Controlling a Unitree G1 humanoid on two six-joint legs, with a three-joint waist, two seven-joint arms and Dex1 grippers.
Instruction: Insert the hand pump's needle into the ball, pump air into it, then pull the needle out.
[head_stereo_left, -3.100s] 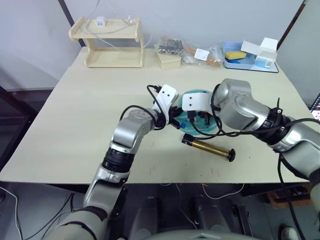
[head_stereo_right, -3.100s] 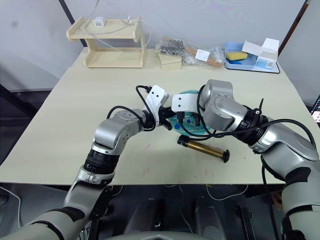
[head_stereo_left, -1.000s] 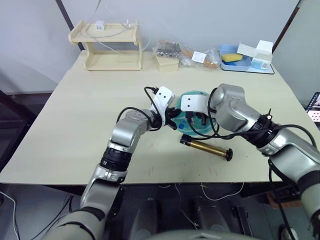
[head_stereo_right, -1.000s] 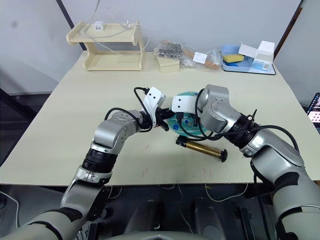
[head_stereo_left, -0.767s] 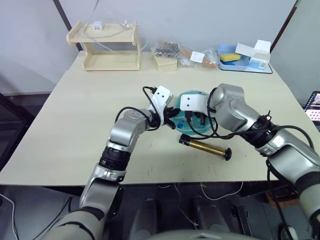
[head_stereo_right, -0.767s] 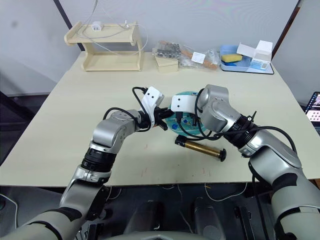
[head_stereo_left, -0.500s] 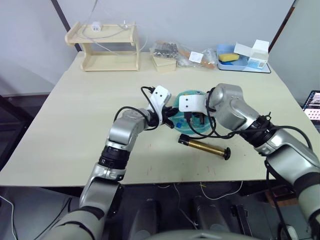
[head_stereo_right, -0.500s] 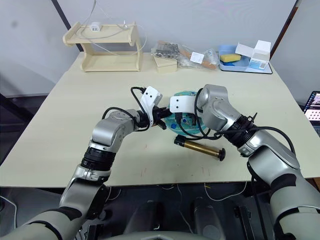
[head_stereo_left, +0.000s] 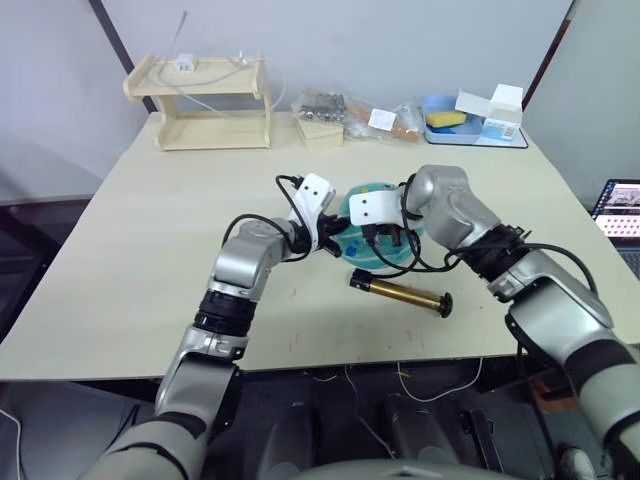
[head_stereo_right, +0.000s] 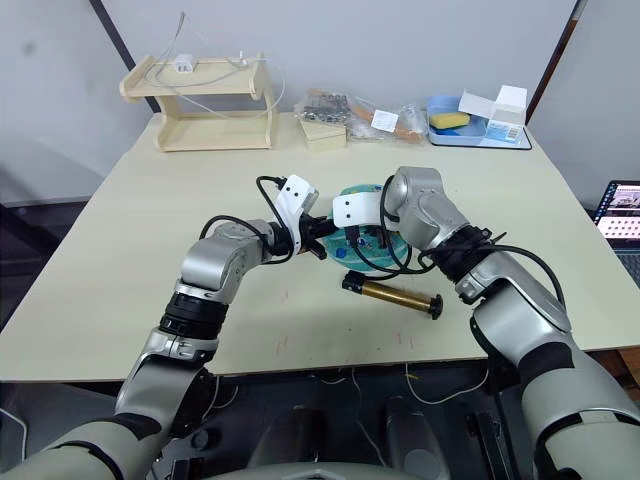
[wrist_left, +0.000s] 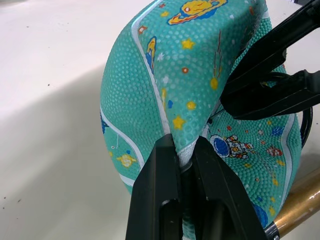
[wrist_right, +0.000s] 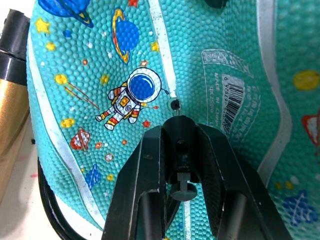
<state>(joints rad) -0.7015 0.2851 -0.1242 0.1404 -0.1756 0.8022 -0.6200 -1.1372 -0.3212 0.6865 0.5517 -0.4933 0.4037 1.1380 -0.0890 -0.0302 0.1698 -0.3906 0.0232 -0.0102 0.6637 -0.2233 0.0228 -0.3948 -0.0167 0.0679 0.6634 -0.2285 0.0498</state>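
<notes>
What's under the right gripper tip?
The ball, its dark valve hole just ahead of the black needle fitting clamped in the right gripper. The needle's pin itself can just be made out.

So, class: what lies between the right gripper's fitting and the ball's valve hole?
In the right wrist view, the needle's thin metal pin spans from fitting to valve hole.

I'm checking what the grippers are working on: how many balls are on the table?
1. The ball, teal and flattened, lies mid-table between the two grippers; the left gripper pinches its folded edge. Clutter at the table's far edge could hide another.
</notes>
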